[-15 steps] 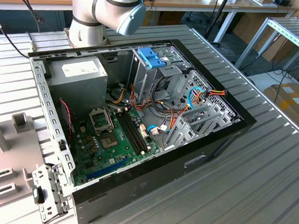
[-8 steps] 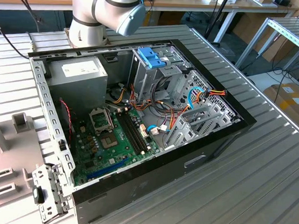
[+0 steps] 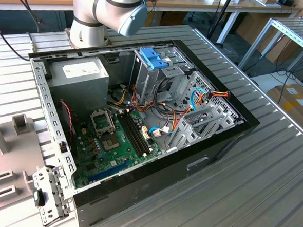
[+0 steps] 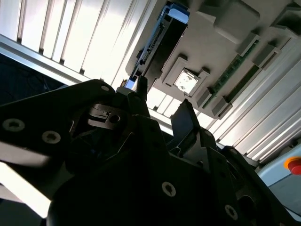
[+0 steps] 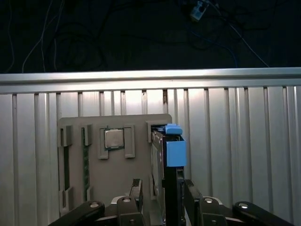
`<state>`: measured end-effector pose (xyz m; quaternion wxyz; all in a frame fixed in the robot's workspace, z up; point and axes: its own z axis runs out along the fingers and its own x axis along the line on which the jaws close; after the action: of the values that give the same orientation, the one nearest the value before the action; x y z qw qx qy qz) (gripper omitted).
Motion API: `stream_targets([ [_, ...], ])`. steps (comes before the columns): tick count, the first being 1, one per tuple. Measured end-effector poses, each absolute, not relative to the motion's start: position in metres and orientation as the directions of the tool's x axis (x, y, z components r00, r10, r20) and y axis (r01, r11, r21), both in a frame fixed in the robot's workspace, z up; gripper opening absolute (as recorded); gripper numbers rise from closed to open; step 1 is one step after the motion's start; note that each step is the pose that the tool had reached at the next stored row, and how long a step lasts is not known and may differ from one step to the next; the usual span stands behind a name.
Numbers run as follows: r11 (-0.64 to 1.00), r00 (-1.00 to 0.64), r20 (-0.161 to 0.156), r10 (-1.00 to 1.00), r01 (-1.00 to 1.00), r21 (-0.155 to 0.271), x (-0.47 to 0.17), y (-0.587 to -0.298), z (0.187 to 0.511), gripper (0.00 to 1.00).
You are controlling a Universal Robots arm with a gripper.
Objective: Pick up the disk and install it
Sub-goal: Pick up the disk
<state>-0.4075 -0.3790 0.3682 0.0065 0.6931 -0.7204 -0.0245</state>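
Jaws of the black gripper point(image 5: 163, 190) stood apart above the flat silver-metal disk point(image 5: 162, 165) with blue plastic tab, upright at 1 edge of the grey plastic holder point(image 5: 94, 179); not yet gripped; lifting and installing remained.

In the first wrist view the gripper point(image 5: 162, 183) is hiding the lower end of the disk point(image 5: 173, 153); the exterior view's top edge is cutting off the arm point(image 3: 109, 10).

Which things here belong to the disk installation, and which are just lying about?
Job: the disk, standing on edge in the grey holder; the gripper, open, close to it; the open computer case.
Lying about: processor chip and memory stick in the holder.
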Motion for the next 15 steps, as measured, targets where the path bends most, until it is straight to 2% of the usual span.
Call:
stream_targets([
  [4,0.038,-0.039,-0.025,-0.999,-0.998,0.044,-0.415,-0.379,0.357,0.48],
  [15,0.038,-0.039,-0.025,-0.999,-0.998,0.044,-0.419,-0.377,0.35,0.48],
])
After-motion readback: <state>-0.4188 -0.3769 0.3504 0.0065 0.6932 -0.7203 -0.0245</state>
